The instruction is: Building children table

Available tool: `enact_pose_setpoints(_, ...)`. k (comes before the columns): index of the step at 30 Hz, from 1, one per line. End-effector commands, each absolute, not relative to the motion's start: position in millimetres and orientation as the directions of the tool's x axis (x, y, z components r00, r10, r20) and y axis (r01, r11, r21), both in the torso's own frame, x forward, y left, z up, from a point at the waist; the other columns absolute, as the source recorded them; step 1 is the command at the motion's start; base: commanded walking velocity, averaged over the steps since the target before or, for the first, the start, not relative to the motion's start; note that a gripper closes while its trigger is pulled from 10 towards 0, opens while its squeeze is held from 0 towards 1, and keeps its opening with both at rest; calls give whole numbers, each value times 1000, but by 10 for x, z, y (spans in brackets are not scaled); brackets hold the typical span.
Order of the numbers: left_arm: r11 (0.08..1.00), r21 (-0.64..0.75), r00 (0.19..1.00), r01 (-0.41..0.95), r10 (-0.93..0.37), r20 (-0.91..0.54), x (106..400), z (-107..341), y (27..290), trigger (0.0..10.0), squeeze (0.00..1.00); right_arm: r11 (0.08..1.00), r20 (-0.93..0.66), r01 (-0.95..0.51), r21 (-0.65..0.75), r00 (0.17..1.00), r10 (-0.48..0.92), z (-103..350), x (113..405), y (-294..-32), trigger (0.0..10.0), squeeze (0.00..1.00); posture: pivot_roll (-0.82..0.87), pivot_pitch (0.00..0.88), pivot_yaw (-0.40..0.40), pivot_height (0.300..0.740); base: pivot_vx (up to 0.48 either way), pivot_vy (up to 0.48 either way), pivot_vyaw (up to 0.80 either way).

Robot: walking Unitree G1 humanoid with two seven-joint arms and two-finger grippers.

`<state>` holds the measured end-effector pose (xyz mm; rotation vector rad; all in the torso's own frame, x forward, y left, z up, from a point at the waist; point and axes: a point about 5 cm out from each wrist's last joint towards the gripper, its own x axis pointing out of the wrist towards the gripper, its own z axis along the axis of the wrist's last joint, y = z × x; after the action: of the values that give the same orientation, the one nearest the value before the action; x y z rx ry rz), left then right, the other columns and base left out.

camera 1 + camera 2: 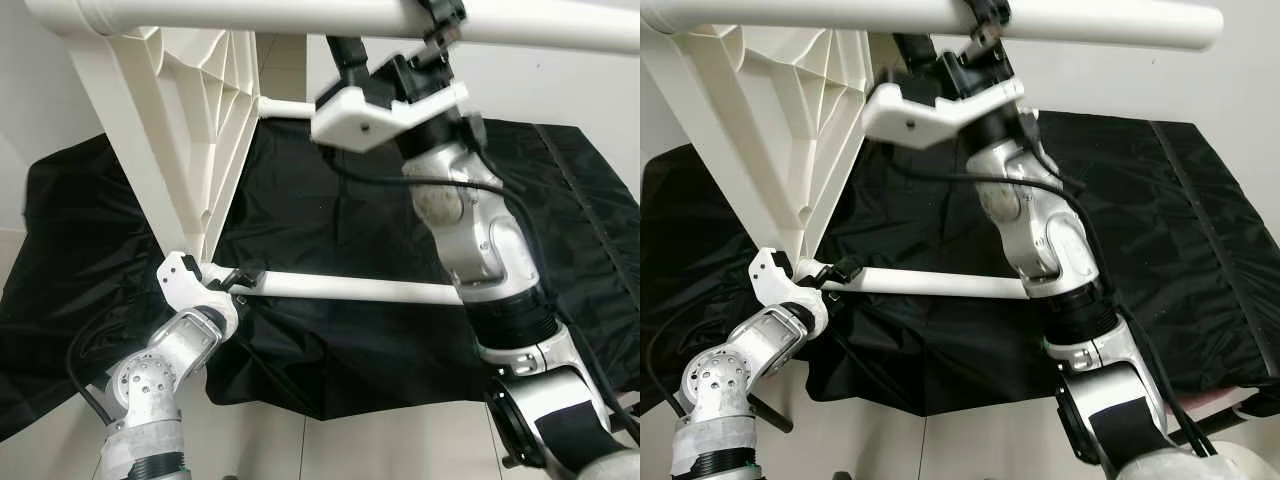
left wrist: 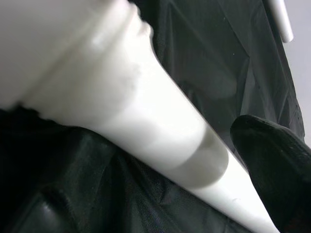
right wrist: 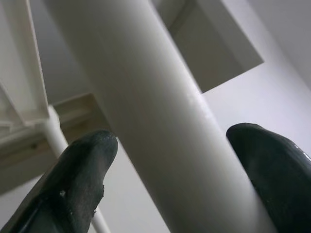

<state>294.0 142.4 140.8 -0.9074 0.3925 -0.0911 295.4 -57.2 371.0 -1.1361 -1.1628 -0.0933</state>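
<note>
black cloth [image 1: 330, 350] underlies; left gripper [image 1: 243, 278] clamps lower leg [image 1: 360, 290], right gripper [image 1: 440, 25] clamps upper leg [image 1: 300, 15].

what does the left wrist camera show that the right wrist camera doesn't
Left wrist view: the lower table leg running over the black cloth, with one black finger of the left gripper beside it. Right wrist view: the upper table leg between two black fingers of the right gripper, with the ribbed white tabletop underside behind it. Both look along a white leg held at the fingers; neither settles whether the grip is closed.
</note>
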Motion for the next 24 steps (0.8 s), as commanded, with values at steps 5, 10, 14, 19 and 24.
enact_pose_setpoints(5,623,-772,891,-124,-273,-363,2911,1238,1349,10000,0,439,698,544,-716,535,476,3772,2983,-558,0,0,-22,102,44,740,0,0,0)
enact_pose_setpoints(10,619,-776,894,-118,-275,-354,2924,1255,1322,10000,0,474,680,500,-725,629,377,3784,3003,-663,0,0,-20,102,37,740,0,0,0)
enact_pose_setpoints(14,621,-777,893,-101,-287,-345,2950,1289,1262,10000,0,543,669,456,-705,681,297,3764,2991,-768,0,0,-24,104,38,740,0,0,0)
enact_pose_setpoints(19,642,-764,884,-66,-318,-343,3046,1379,1119,10000,0,636,637,394,-663,744,202,3721,2952,-878,0,0,-37,103,40,740,0,0,0)
enact_pose_setpoints(24,652,-758,889,-32,-329,-320,3136,1487,981,10000,0,718,621,343,-606,767,157,3715,2951,-916,0,0,-36,112,37,740,0,0,0)
